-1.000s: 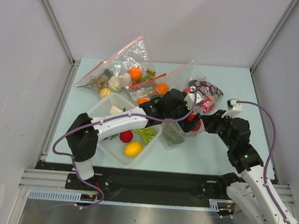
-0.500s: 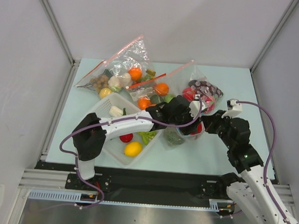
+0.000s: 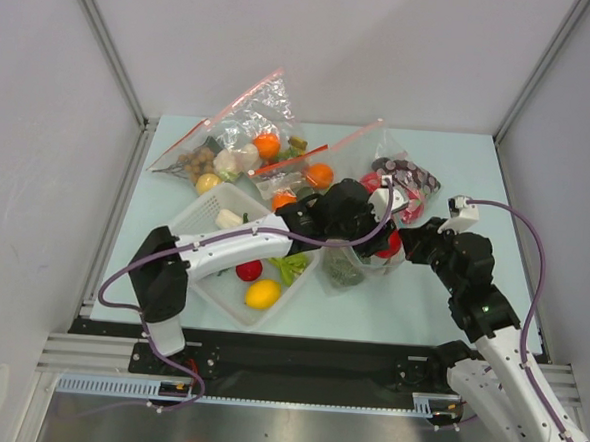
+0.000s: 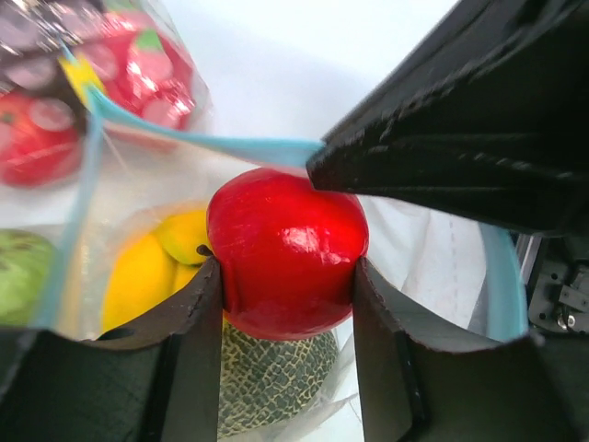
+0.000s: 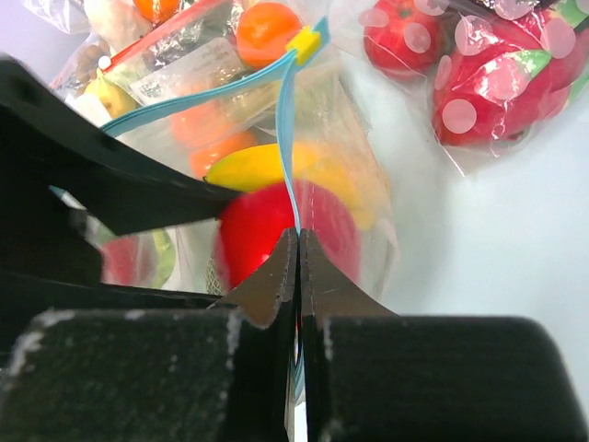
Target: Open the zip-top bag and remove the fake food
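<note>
melon (image 4: 271, 378) mostly hidden beneath red fruit (image 4: 287, 239); yellow fruit (image 4: 147, 276) blurred, partly behind left claw (image 4: 285, 281).

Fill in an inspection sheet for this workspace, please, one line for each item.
Surface: pale blue table.
Job's things: bag open at the centre, melon and banana inside; red fruit at its mouth.
Clutter: two red-strip bags and a spotted bag at the back; basket with a lemon on the left.
Claws: left claw shut on the red fruit; right claw shut on the bag's blue strip.
Cables: purple cables loop along both arms.
Surroundings: white walls, metal rails.
</note>
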You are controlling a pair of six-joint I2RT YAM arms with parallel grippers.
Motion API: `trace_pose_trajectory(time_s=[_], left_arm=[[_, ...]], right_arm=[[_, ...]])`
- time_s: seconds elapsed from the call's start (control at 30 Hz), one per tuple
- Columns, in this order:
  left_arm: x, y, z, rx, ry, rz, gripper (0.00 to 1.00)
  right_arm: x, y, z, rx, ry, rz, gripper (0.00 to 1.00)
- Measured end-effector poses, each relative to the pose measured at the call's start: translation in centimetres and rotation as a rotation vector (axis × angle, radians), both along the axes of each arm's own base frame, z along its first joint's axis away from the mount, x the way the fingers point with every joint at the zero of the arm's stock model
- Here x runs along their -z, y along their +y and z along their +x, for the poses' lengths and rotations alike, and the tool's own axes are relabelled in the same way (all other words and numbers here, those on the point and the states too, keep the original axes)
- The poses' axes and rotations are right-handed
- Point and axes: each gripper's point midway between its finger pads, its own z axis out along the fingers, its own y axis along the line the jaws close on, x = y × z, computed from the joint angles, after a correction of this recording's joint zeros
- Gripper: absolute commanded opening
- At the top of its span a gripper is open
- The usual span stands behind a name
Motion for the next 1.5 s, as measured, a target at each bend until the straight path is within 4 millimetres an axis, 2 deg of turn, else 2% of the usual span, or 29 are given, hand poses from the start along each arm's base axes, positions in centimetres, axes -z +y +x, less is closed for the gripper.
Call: trace_pose_trajectory(time_s=[0.07,0.3,0.47,0.63,0.7,0.77,0.83,0.9,1.03,1.13,1.3,1.37,1.43,1.47,1.5], left_arm=[[-1.5,0.2,0.3,-0.011,-0.027,-0.009,0.17],[-4.3,1.7,0.6,-0.04,-0.09,-0.015,0.17],[-8.8,3.3,0.4,-0.068,-0.147,-0.093,0.17],[-14.5,6.4,-0.2,-0.114,-0.223,-0.205,0.17],[-16.1,8.0,-0.1,-0.153,-0.252,-0.235,0.17],[-16.6,10.0,0.2,-0.209,-0.268,-0.249,0.18],[-15.9,12.5,0.7,-0.28,-0.261,-0.245,0.18],[-13.9,16.0,1.9,-0.383,-0.237,-0.216,0.19],[-7.6,24.5,4.7,-0.665,-0.157,-0.099,0.2],[-3.5,29.3,5.2,-0.831,-0.103,0.004,0.2],[1.7,35.1,5.3,-1.011,-0.023,0.119,0.23],[2.9,36.2,5.3,-1.052,-0.003,0.149,0.26],[3.6,36.7,5.6,-1.078,0.012,0.17,0.38],[4.0,36.9,5.7,-1.091,0.02,0.181,0.54],[4.3,37.2,5.8,-1.104,0.025,0.195,0.65]], right_arm=[[0.0,-0.1,0.0,0.004,-0.001,-0.001,0.0],[-0.1,-0.3,-0.2,0.011,-0.003,-0.005,0.0],[0.2,-0.3,-0.2,0.011,0.007,-0.009,0.0],[0.3,-0.4,-0.3,0.011,0.012,-0.01,0.0],[0.3,-0.4,-0.3,0.011,0.015,-0.011,0.0],[0.4,-0.4,-0.3,0.011,0.016,-0.012,0.0],[0.4,-0.4,-0.3,0.011,0.016,-0.012,0.0],[0.3,-0.4,-0.3,0.011,0.015,-0.012,0.0],[0.3,-0.4,-0.3,0.01,0.014,-0.016,0.0],[0.4,-0.4,-0.2,0.009,0.016,-0.02,0.0],[0.4,-0.3,-0.2,0.006,0.018,-0.02,0.0],[0.4,-0.3,-0.2,0.006,0.017,-0.02,0.0],[0.5,-0.3,-0.2,0.006,0.018,-0.022,0.0],[0.5,-0.3,-0.2,0.005,0.018,-0.025,0.0],[0.5,-0.3,-0.2,0.004,0.018,-0.027,0.0]])
